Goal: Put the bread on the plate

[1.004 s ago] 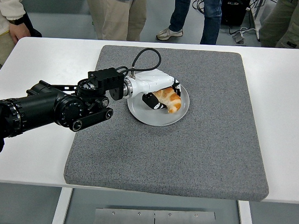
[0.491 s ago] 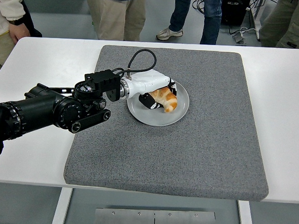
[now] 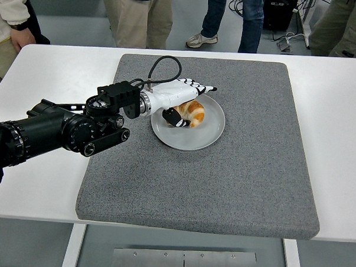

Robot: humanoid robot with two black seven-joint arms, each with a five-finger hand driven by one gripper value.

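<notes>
Bread, a golden-brown croissant-shaped roll (image 3: 192,112), lies on the round grey plate (image 3: 201,134), which sits on the grey felt-like mat (image 3: 235,183) over the white table (image 3: 33,192). Left hand (image 3: 182,98), white-shelled with black finger pads, hovers directly over the roll: four fingers (image 3: 198,87) stretched flat and extended above it, thumb (image 3: 171,116) tucked down at the roll's left end, apparently touching or nearly so. Grip reads as released, hand opened, nothing clamped.

Step in hand, by my judgement: letting go and clearing away. To do it well, lift the hand straight up first so the thumb parts from the crust without dragging, then draw back toward the left edge. Roll sits near the plate's centre, in from the rim, but any sideways brush could nudge it.

Right arm not visible. Several people's legs stand beyond the far edge.
</notes>
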